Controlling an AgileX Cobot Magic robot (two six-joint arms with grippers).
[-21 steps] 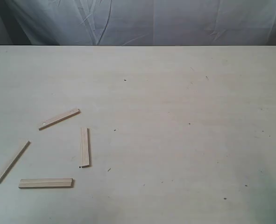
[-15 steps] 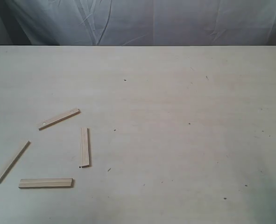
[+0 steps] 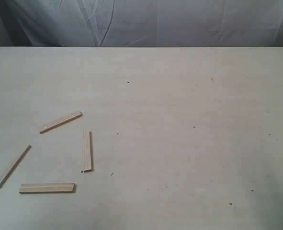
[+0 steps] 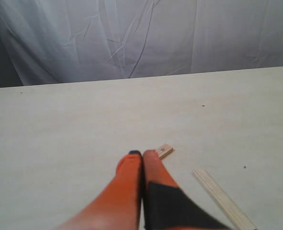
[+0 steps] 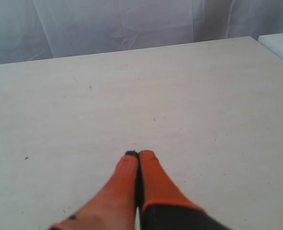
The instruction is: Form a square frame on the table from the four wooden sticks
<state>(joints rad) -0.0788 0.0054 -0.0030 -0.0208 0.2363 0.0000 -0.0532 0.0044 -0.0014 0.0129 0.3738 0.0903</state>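
Note:
Four pale wooden sticks lie apart on the left of the table, forming no square frame. The stick with a small hole lies slanted at the back. An upright stick lies to its right, a slanted stick at far left, and a flat stick nearest the front. Neither arm shows in the exterior view. My left gripper is shut and empty above the table, hiding most of the holed stick's end, with another stick beside it. My right gripper is shut and empty over bare tabletop.
A wrinkled white cloth backdrop hangs behind the table's far edge. A white surface shows past the table's corner in the right wrist view. Small dark specks dot the tabletop.

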